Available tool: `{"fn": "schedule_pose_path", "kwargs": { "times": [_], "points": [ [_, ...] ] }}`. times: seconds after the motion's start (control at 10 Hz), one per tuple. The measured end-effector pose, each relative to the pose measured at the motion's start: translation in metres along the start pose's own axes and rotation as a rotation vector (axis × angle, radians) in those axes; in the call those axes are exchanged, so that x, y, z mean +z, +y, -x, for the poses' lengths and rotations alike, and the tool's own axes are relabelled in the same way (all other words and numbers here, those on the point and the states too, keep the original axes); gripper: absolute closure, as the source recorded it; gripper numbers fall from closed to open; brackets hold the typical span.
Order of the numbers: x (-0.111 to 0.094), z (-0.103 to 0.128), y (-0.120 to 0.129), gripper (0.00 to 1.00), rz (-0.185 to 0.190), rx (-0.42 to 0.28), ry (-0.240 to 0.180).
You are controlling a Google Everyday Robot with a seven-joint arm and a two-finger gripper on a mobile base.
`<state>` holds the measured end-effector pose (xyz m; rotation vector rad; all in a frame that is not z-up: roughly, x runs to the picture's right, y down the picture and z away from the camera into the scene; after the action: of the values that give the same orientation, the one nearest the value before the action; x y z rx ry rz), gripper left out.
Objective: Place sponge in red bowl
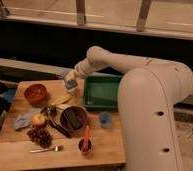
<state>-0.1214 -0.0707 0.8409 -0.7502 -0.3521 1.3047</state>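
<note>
The sponge (pixel 66 75), a small blue-grey block, hangs above the back of the wooden table with my gripper (pixel 70 79) shut on it. The gripper is at the end of the white arm that reaches in from the right. It hovers just over a pale cup (pixel 72 90). The red bowl (pixel 35 93), small and orange-red, sits on the table to the left of the gripper and a little nearer, and looks empty.
A green tray (pixel 103 93) lies right of the gripper. A maroon bowl (pixel 73 118) holds a dark block. Around it are a banana (pixel 60 100), apple (pixel 38 120), grapes (pixel 40 135), fork (pixel 45 149), grey-blue cloth (pixel 22 120), blue cup (pixel 105 119) and a carrot (pixel 85 139).
</note>
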Motion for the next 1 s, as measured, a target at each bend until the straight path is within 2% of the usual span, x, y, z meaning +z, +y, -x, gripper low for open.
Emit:
{"fn": "schedule_pose_path", "kwargs": {
  "times": [0.2, 0.3, 0.4, 0.6, 0.7, 1.0],
  "points": [
    [0.015, 0.007, 0.013, 1.00, 0.015, -0.037, 0.000],
    [0.031, 0.012, 0.029, 1.00, 0.038, -0.063, 0.006],
    [0.047, 0.016, 0.049, 1.00, 0.067, -0.096, 0.013],
    [0.067, 0.019, 0.078, 1.00, 0.112, -0.135, 0.019],
    [0.082, 0.022, 0.095, 1.00, 0.148, -0.156, 0.023],
    [0.109, 0.020, 0.131, 1.00, 0.229, -0.191, 0.038]
  ]
}}
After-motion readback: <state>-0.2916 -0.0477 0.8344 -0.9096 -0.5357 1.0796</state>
